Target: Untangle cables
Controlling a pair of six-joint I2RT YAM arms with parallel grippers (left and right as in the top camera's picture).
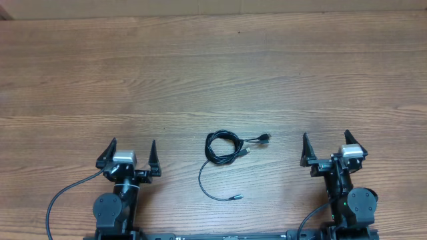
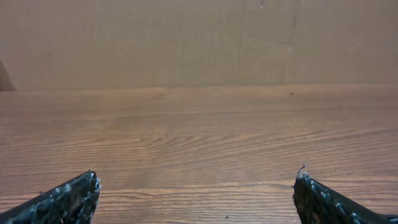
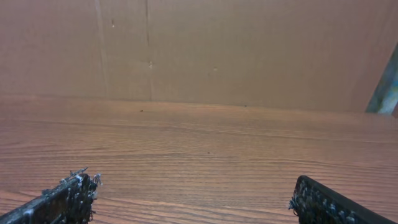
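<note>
The left gripper (image 1: pixel 132 143) and right gripper (image 1: pixel 327 135) stand wide and empty by the table's (image 1: pixel 213 67) near edge, while the thin, limp, light cables (image 1: pixel 223 148) between them look easiest pinched near a plug (image 1: pixel 237 197).

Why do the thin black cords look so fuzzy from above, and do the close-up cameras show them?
Overhead view: soft even light, no glare; the thin black tangled cables are tiny, their plugs barely resolved. Left wrist view: brown wooden table grain sharp, no cables. Right wrist view: likewise, no cables.
</note>
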